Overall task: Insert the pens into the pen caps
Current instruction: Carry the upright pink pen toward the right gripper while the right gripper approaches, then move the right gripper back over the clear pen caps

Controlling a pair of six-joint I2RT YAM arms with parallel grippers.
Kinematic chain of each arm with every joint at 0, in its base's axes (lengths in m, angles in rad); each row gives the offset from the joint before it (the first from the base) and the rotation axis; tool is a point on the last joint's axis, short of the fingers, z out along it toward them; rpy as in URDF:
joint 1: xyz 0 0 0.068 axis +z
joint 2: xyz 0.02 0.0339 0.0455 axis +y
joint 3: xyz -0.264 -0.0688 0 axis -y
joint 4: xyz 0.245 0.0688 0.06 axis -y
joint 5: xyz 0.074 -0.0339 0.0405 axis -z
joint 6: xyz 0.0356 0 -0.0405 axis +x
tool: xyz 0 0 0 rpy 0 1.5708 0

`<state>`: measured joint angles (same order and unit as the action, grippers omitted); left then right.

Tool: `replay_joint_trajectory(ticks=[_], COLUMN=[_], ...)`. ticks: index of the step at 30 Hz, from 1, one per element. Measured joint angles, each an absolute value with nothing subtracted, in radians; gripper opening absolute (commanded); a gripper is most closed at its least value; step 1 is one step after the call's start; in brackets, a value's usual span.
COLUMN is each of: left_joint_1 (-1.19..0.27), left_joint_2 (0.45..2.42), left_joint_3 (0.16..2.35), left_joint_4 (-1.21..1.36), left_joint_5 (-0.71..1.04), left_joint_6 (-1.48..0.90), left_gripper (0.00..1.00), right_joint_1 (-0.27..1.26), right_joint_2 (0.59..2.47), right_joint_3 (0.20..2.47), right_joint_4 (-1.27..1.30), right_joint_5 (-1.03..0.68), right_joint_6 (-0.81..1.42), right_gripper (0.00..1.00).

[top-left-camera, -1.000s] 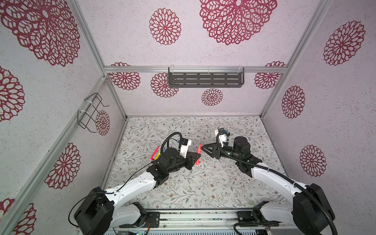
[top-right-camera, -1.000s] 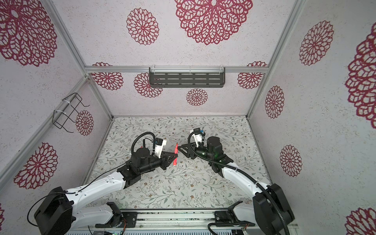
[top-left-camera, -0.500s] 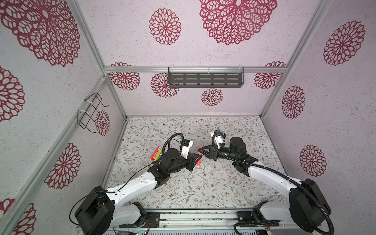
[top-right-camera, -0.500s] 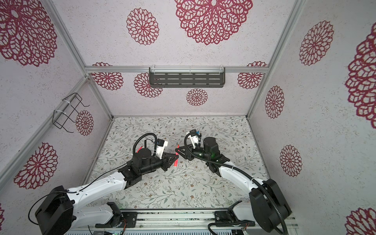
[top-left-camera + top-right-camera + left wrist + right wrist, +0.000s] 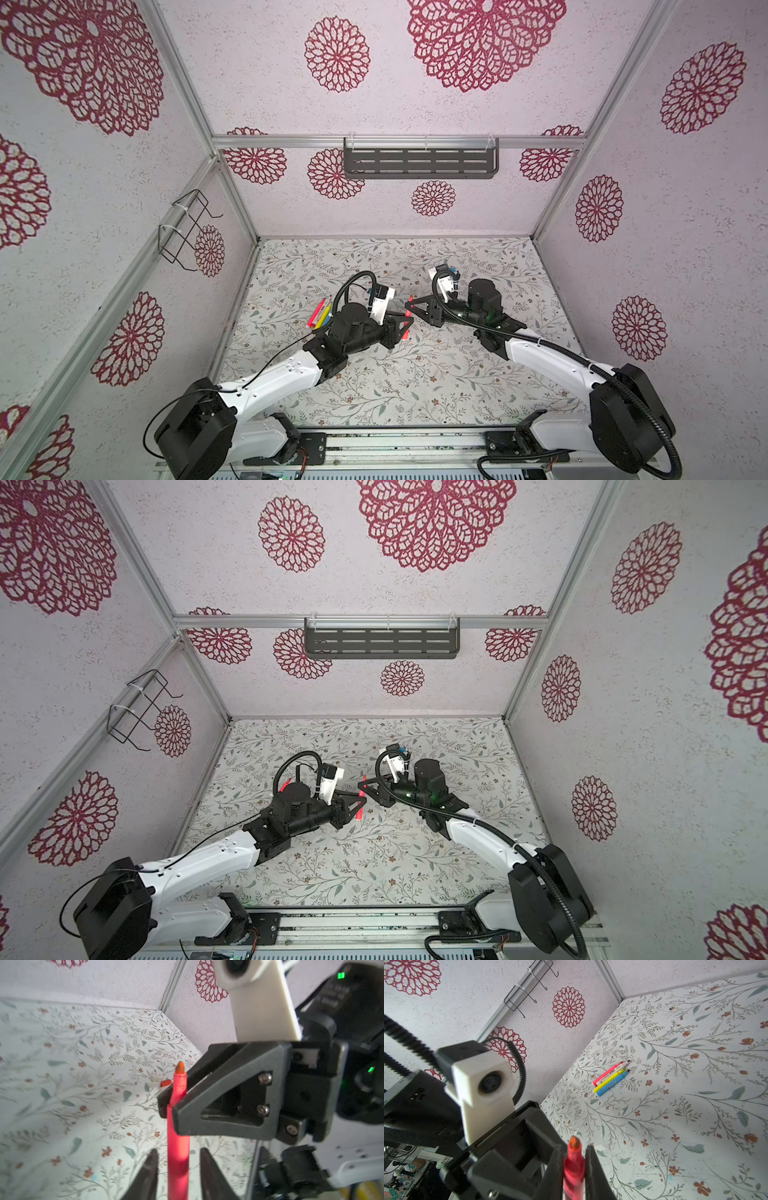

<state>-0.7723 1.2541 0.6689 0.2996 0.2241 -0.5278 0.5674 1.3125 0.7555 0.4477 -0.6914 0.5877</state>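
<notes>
- Two left fingers (image 5: 148, 1174) are standing slightly apart on either side of the red pen (image 5: 178, 1126) at its tail end, gripping nothing.
- Three pens (image 5: 320, 316), pink, yellow and blue, are lying side by side on the desk (image 5: 415, 374), left of centre in a top view.
- Right fingers (image 5: 218, 1093) are clamping the red pen just below its tip, mid-air at frame centre.
- Pale caps (image 5: 154, 1082) and one red cap (image 5: 166, 1083) are lying beyond, on the desk.

Overhead stereo pair, two wrist close-ups
</notes>
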Motion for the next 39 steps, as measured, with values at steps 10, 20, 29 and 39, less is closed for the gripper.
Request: replay_joint_trajectory(ticks=[10, 20, 29, 39], left_joint_1=[-0.779, -0.781, -0.796, -0.797], left_joint_2=[1.304, 1.336, 1.318, 1.238], left_joint_3=[0.704, 0.714, 0.713, 0.661], left_joint_4=[0.270, 0.258, 0.253, 0.250], left_joint_5=[0.233, 0.252, 0.226, 0.097], left_joint_6=[-0.524, -0.524, -0.512, -0.513], left_gripper=[0.51, 0.43, 0.11, 0.00], right_joint_1=[0.567, 0.567, 0.568, 0.545], right_joint_2=[1.299, 1.269, 1.267, 1.180], right_joint_3=[0.756, 0.756, 0.755, 0.757], right_joint_4=[0.448, 0.448, 0.449, 0.299], right_joint_5=[-0.672, -0.656, -0.647, -0.473], right_joint_6=[0.588, 0.588, 0.594, 0.585], right_gripper=[0.13, 0.13, 0.33, 0.64])
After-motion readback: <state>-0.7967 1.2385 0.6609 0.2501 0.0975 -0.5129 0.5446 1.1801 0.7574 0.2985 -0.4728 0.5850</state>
